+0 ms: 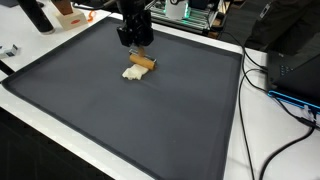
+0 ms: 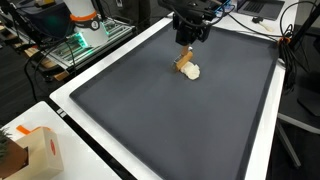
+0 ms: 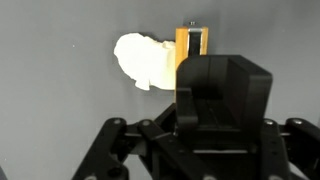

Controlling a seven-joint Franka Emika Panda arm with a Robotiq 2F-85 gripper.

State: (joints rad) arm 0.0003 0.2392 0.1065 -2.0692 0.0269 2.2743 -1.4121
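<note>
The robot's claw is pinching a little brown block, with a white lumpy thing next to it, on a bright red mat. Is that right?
Not quite. The mat is dark grey, not red, as both exterior views show. The rest is right: the claw pinches the little brown block, and the white lumpy thing lies right next to it on the mat.

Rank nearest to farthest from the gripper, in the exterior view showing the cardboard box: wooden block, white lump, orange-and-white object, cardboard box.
1. wooden block, in the gripper.
2. white lump, right beside the block.
3. orange-and-white object, top of the view.
4. cardboard box, bottom-left corner.
</note>
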